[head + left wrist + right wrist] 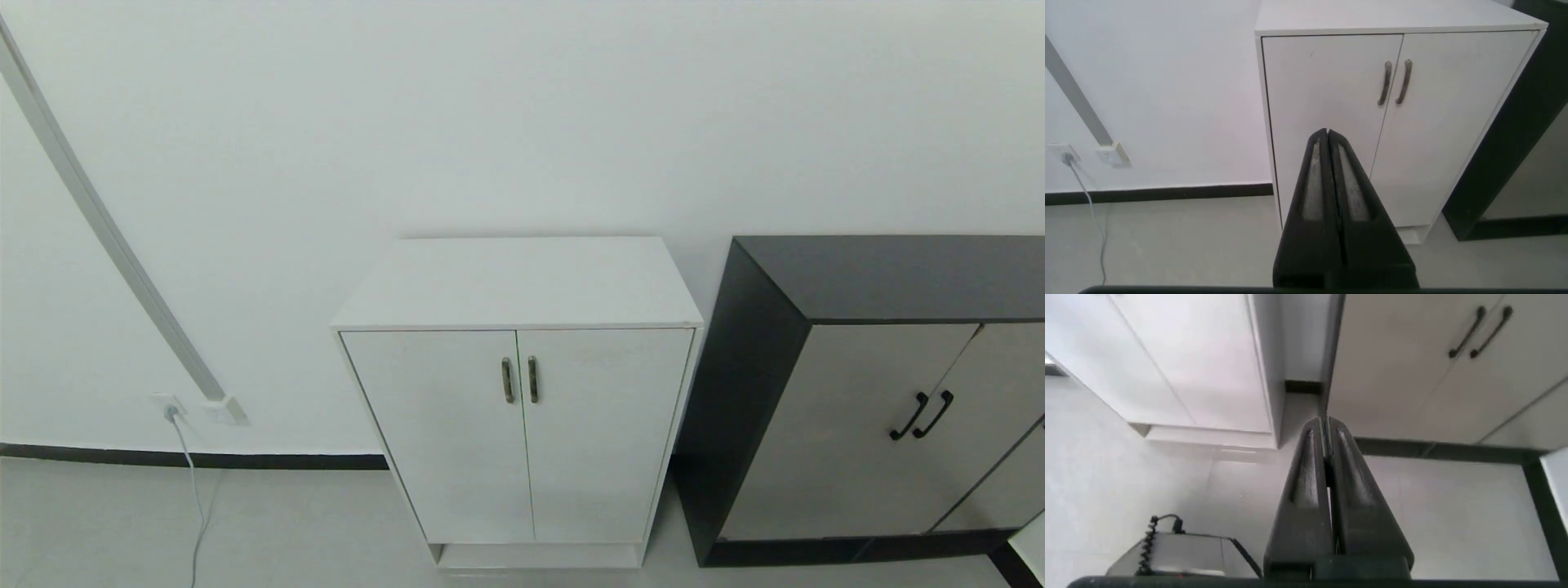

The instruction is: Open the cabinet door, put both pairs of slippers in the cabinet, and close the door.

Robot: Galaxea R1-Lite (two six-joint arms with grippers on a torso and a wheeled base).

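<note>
- White wall (pixel 522 122), grey floor (pixel 310 531).
- White two-door cabinet (pixel 522 425) against wall, doors shut; black grey-doored cabinet (pixel 759 392) just beside, right.
- Left gripper (pixel 1328 135), right gripper (pixel 1327 423): fingers pressed together, empty.

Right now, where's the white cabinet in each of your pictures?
Head view: white cabinet in the middle, low down, closed.
Left wrist view: white cabinet beyond the shut left gripper.
Right wrist view: its lower part beyond the shut right gripper.
Shared landmark: the black cabinet standing right beside it.
</note>
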